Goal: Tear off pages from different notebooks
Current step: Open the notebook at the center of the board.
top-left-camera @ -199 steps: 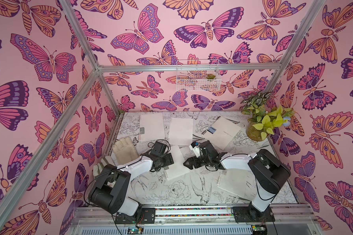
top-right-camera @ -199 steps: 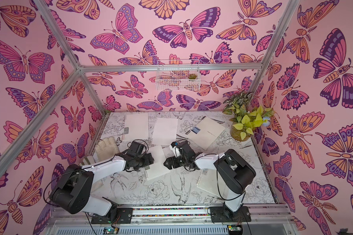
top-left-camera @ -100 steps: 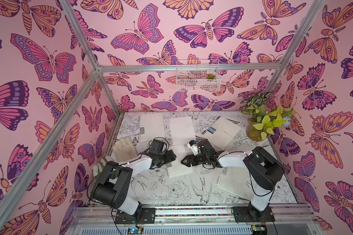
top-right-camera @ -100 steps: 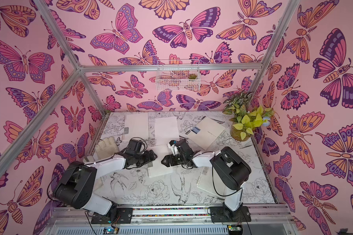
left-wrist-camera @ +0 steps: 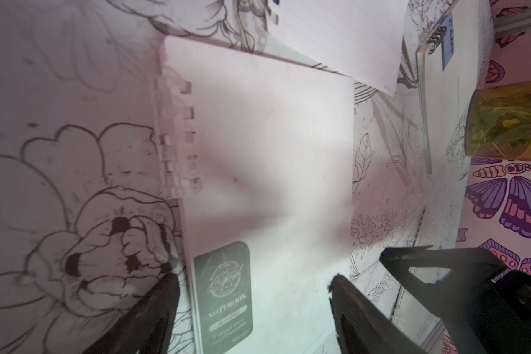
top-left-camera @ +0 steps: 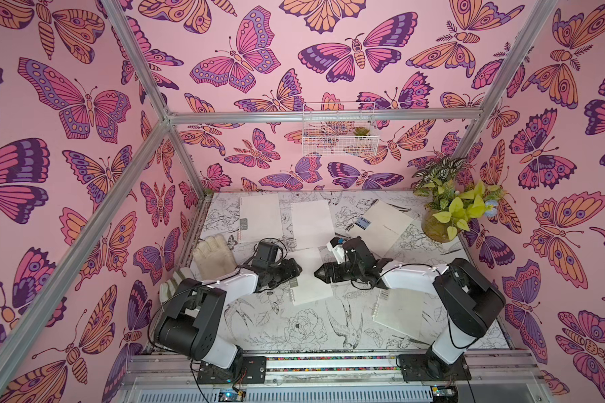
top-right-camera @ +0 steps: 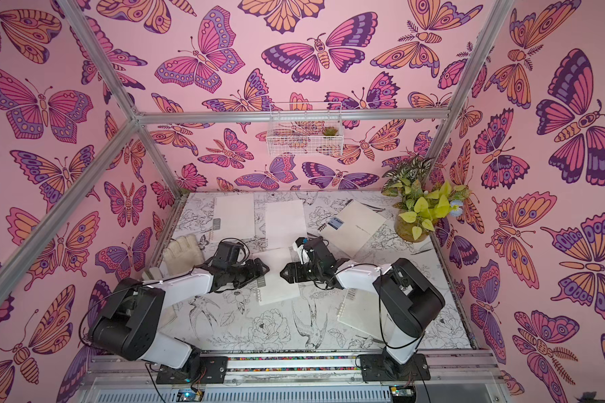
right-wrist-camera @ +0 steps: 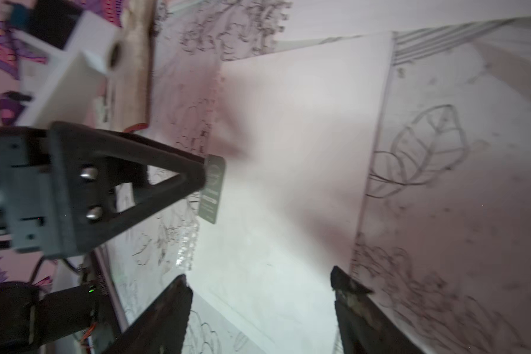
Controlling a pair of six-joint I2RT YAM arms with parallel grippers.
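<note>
In both top views, the left gripper (top-left-camera: 296, 270) and the right gripper (top-left-camera: 318, 275) had drawn closer together than a second earlier. They met nose to nose over the centre notebook (top-left-camera: 311, 291), which had shifted and turned slightly at the middle of the table (top-left-camera: 294, 331). A torn page (top-left-camera: 311, 219) lay flat at its 12 o'clock and the CAMP notebook (top-left-camera: 386, 225) at its 2 o'clock. In the left wrist view, we saw the left gripper's jaws standing apart and empty, straddling the notebook's corner with the grey-green label (left-wrist-camera: 224, 294). The white rings (left-wrist-camera: 178, 131) ran along one edge and the cover was shut. In the right wrist view, the right gripper's jaws were likewise parted with nothing between them, low over the notebook's opposite edge, and the left gripper's fingertip (right-wrist-camera: 193, 177) showed just beside the label. We judged the approach nearly done: no cover was lifted and no sheet pinched, so this notebook's tear was yet to begin.
</note>
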